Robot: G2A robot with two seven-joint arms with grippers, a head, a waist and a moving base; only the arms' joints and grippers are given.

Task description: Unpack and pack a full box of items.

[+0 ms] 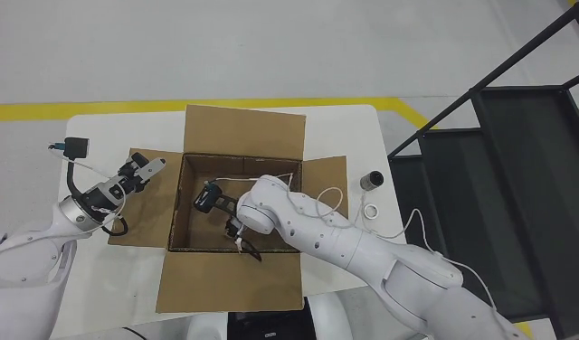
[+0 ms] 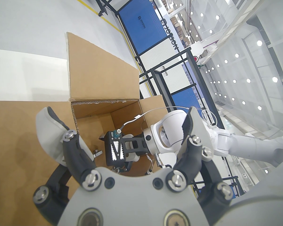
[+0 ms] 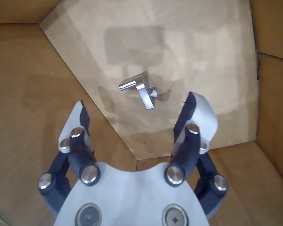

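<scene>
An open cardboard box [image 1: 244, 127] stands in the middle of the white table [image 1: 109, 132], flaps spread outward. On its floor lies a small metal bracket with a cylindrical pin [image 3: 141, 90], also seen as a small metal piece [image 2: 97, 152] in the left wrist view. My right arm [image 1: 271, 209] reaches down into the box. My right gripper [image 3: 136, 105] hangs open just above the bracket and touches nothing. My left gripper [image 1: 149, 166] stays open and empty over the box's left flap [image 2: 26, 128], its fingers pointing toward the box opening.
On the table to the right of the box stand a dark cylinder [image 1: 371, 180] and a small white ring [image 1: 372, 212]. A dark metal staircase [image 1: 507, 177] lies beyond the table's right edge. The box walls closely surround my right gripper.
</scene>
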